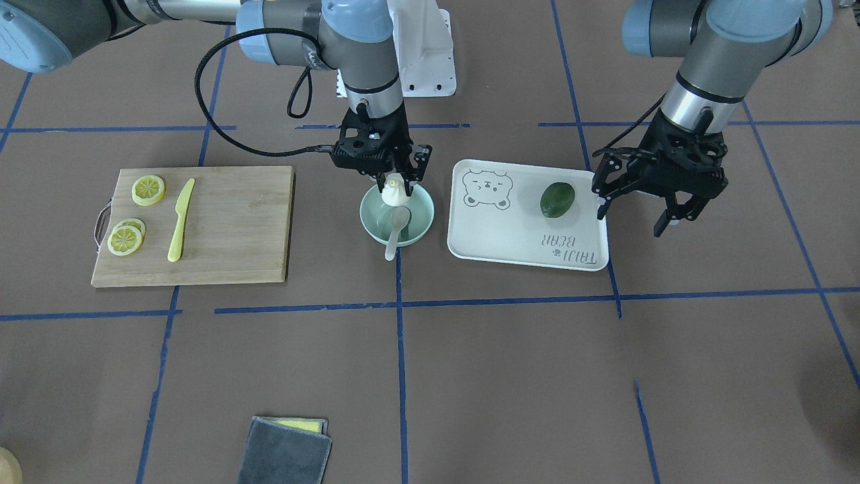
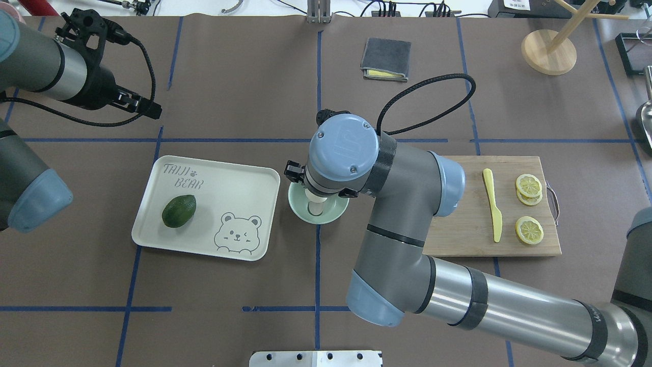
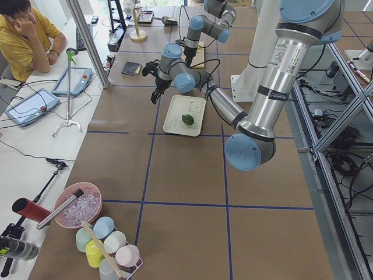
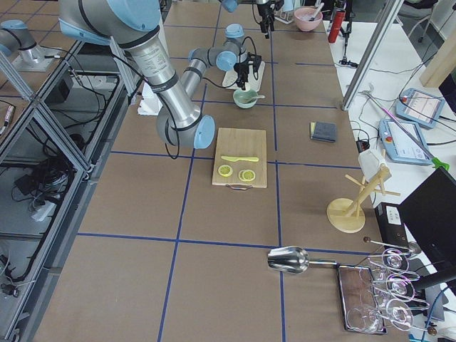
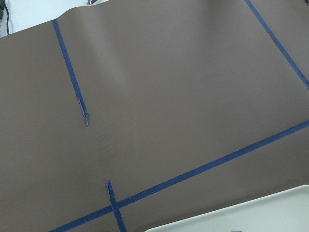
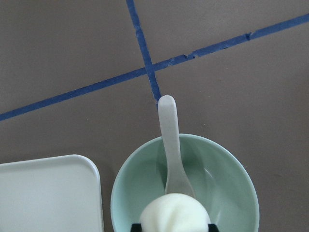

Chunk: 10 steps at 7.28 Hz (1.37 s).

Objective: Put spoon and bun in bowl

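The pale mint-green bowl (image 1: 420, 216) stands between the cutting board and the tray. The beige spoon (image 1: 395, 232) lies in it, its handle sticking out over the rim. My right gripper (image 1: 401, 183) is shut on the white bun (image 1: 394, 193) and holds it just above the bowl's far side. In the right wrist view the bun (image 6: 175, 212) sits between the pads, over the spoon (image 6: 169, 140) and the bowl (image 6: 236, 193). My left gripper (image 1: 631, 222) is open and empty, hanging beside the tray's edge. In the overhead view my right arm hides most of the bowl (image 2: 294, 205).
A beige bear-printed tray (image 1: 510, 235) holds a dark green fruit (image 1: 557, 199). A wooden cutting board (image 1: 235, 222) carries lemon slices (image 1: 148, 189) and a yellow knife (image 1: 180, 218). A grey cloth (image 1: 285, 450) lies near the table's operator-side edge.
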Motion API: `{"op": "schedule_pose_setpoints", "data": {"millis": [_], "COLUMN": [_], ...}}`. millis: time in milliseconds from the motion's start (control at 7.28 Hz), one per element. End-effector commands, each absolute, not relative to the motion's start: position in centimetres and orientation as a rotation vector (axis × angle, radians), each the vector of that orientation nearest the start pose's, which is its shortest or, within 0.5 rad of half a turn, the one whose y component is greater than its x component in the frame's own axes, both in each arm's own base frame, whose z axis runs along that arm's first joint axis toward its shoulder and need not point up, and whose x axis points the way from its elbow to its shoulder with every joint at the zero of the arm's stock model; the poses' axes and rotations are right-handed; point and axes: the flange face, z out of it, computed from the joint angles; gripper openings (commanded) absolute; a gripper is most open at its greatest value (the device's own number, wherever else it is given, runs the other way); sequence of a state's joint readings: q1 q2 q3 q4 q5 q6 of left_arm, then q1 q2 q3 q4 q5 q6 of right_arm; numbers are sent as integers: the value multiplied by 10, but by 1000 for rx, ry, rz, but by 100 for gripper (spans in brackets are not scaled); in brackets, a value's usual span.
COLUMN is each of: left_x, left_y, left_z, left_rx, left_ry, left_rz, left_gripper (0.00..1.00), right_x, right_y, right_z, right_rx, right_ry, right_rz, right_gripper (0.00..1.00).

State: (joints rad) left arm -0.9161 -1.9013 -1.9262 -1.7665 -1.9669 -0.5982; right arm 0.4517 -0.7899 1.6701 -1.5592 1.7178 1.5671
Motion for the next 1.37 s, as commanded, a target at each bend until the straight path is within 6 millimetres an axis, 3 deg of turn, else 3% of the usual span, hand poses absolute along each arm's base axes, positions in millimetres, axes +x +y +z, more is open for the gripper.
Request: {"op": "schedule_pose_setpoints", "data": {"millis": [0, 137, 275, 412, 550, 687, 824, 962, 1099, 1237], "left_x": [275, 275, 275, 276, 275, 251, 211, 171, 116, 56], "left_y": [-514, -514, -514, -515, -513, -517, -532, -546, -566, -560], "left_z": [303, 303, 303, 306, 314, 338, 355, 374, 405, 464], "left_rx": [481, 480, 482, 476, 482, 502, 549, 540, 529, 496], "left_ry": [808, 807, 807, 802, 785, 734, 669, 673, 683, 685], "left_rz": [226, 226, 228, 225, 262, 317, 378, 410, 458, 504], "left_gripper": [88, 88, 88, 88, 88, 88, 88, 88, 88, 91], "right_x": [-579, -583, -584, -581, -558, -508, -447, -385, -333, -286], "right_y": [-408, -409, -410, -408, -403, -396, -405, -432, -460, -475], "right_z": [155, 160, 160, 157, 153, 182, 211, 239, 271, 310], "right_rx": [71, 66, 67, 66, 73, 69, 47, 22, 26, 40], "right_ry": [-880, -866, -866, -877, -909, -920, -922, -923, -905, -877], "right_rz": [350, 351, 348, 350, 345, 354, 362, 275, 226, 157], "right_gripper": [72, 73, 100, 100, 100, 100, 100, 100, 100, 100]}}
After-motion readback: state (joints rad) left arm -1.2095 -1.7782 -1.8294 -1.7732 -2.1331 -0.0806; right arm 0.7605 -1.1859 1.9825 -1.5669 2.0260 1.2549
